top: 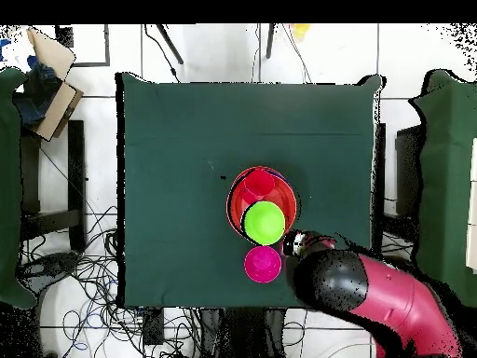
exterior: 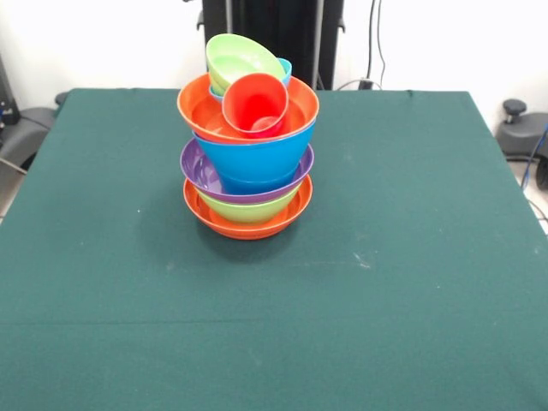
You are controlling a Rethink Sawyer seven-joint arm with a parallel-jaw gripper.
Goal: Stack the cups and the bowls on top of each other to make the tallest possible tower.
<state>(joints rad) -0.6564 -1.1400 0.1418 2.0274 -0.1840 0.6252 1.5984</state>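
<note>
We see the tower (exterior: 248,163) at the counter's (exterior: 411,282) middle: orange base, green, purple, blue, a second orange bowl (exterior: 205,111) holding the tilted red cup (exterior: 255,104) and a green bowl (exterior: 240,58). From overhead, the small magenta bowl (top: 263,264) sits just beside the tower, toward the robot. The arm (top: 373,294) ends next to it, but we cannot tell the fingers' state. The front view hides the magenta bowl.
</note>
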